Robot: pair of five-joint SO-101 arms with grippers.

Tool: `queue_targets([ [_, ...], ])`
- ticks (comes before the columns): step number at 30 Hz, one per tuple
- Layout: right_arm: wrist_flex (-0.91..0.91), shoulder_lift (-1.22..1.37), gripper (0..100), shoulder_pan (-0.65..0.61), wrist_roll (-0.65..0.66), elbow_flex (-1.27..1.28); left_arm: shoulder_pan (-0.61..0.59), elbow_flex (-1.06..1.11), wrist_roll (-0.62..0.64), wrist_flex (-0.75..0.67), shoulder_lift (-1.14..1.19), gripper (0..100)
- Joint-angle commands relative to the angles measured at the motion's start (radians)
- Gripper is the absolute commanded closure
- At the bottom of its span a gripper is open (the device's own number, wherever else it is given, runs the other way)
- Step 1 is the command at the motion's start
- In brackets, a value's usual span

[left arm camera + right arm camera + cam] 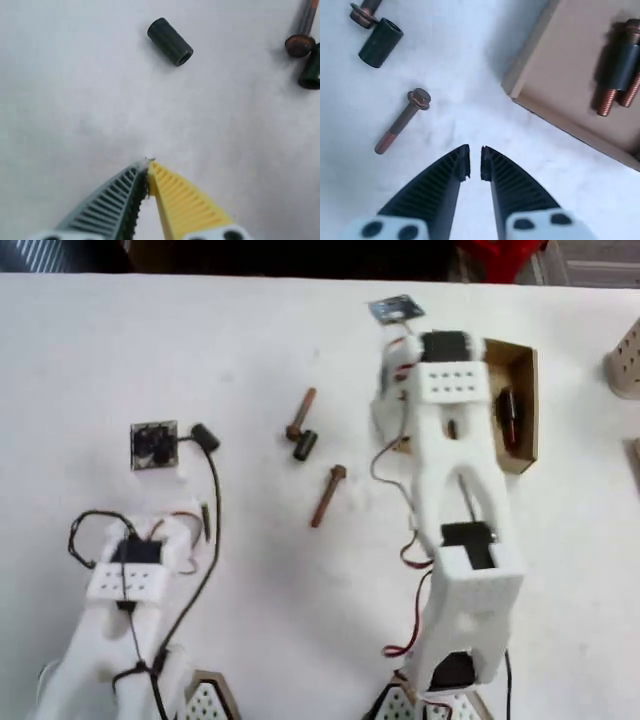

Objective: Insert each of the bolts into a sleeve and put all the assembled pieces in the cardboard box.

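Note:
Loose on the white table lie a copper bolt [328, 495] [400, 121], a second bolt [301, 412] [362, 12] and a black sleeve [305, 445] [381, 42] touching that bolt's head. Another black sleeve [170, 42] lies alone ahead of my left gripper [148, 167], which is shut and empty. My right gripper [475, 162] hovers over the table between the loose bolt and the cardboard box [522, 360] [555, 85], with only a narrow gap between its fingers and nothing in it. The box holds a sleeved bolt [508, 415] [625, 60], with another threaded end beside it.
The right arm [455, 490] stretches along the box's left side. The left arm [125, 580] sits at the near left with a black cable [213, 500] looping over the table. A perforated stand [625, 360] is at the right edge.

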Motion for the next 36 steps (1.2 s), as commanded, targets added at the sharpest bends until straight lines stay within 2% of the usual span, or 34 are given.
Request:
queue_targets([
  [1, -0.021, -0.068, 97.1, -0.102, -0.193, 0.006, -0.042, -0.008, -0.130, 0.092, -0.116, 98],
  [6, -0.122, -0.042, 96.9, -0.191, -0.437, 0.046, -0.077, 0.110, -0.189, 0.087, -0.260, 98],
  [9, -0.179, 0.008, 96.8, -0.234, -0.523, 0.052, -0.076, 0.147, -0.189, 0.087, -0.334, 98],
  [13, -0.213, 0.091, 95.9, -0.274, -0.539, 0.048, -0.074, 0.180, -0.189, 0.087, -0.403, 98],
  [19, -0.303, 0.182, 84.8, -0.302, -0.542, 0.048, -0.073, 0.187, -0.189, 0.087, -0.421, 98],
  [31, -0.466, 0.228, 84.6, -0.303, -0.543, 0.046, -0.051, 0.187, -0.190, 0.087, -0.421, 98],
  [36, -0.515, 0.308, 84.6, -0.311, -0.591, 0.041, -0.051, 0.187, -0.190, 0.087, -0.421, 98],
])
